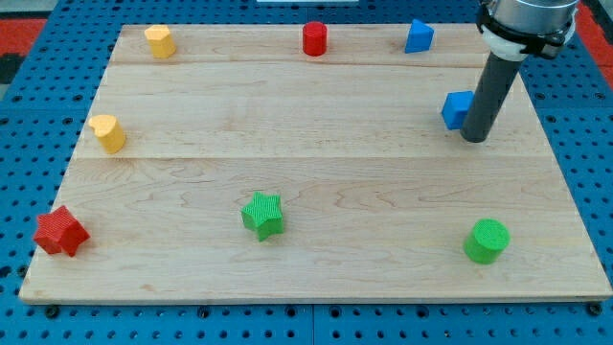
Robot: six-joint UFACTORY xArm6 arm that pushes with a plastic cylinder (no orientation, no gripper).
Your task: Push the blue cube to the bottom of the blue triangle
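Nearest to the view's bottom on the counter (pixel 316 278) stand the red star (pixel 60 232), the green star (pixel 262 215) and the green cylinder (pixel 487 240). Further up, my tip (pixel 474 138) touches the right side of the blue cube (pixel 456 110). I have no claw that opens, only this rod, and it holds nothing. The cube looks light and stiff, so it should slide easily; I judge a push must go through its middle, or it turns. The blue triangle (pixel 419 36) lies beyond, near the top edge.

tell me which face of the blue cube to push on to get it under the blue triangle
Judging by the layout, its right face: the blue cube sits lower-right of the blue triangle, and my tip already stands against that side, so pushing toward the view's left suits.
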